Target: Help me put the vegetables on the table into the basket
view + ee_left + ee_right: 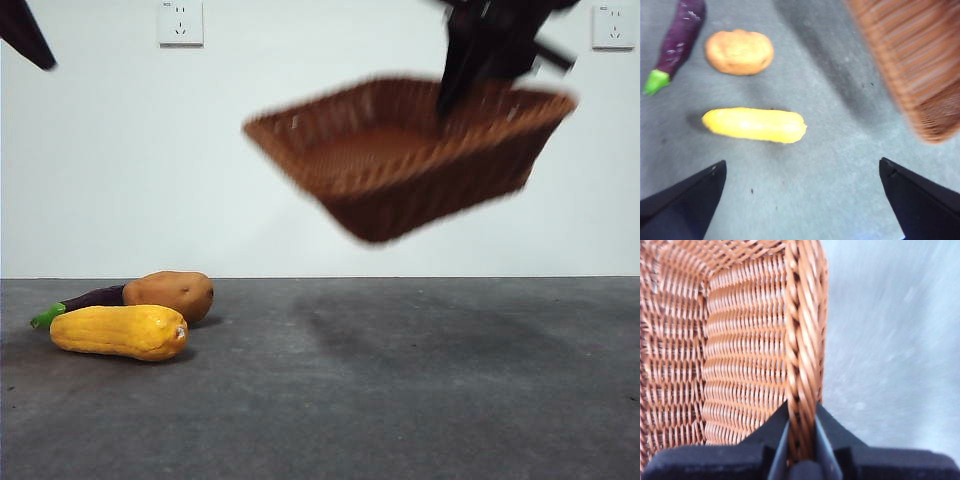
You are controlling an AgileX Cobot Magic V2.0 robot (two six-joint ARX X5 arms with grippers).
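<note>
The right gripper [801, 440] pinches the braided rim of the stiff, seemingly light, tilting brown woven wicker basket [400, 160] in mid-air, while the left gripper [800, 200] hangs spread above the yellow bumpy corn cob [755, 125]

- The basket [410, 160] hangs clear of the table, smeared with blur in the front view; its weave is lost there.
- The right gripper [470, 75] is a dark blurred mass, cut off by the top edge.
- In the right wrist view the braided rim [802, 355] runs down between the jaws and its lowest stretch is hidden; the basket runs off the picture's edges.
- The left wrist view catches only a blurred corner of the basket [920, 65], the rest cut off.
- The eggplant [85, 300] sits mostly hidden behind the potato [172, 293] and corn cob [120, 331].
- The left gripper [800, 200] shows just two jaw tips, well apart.
</note>
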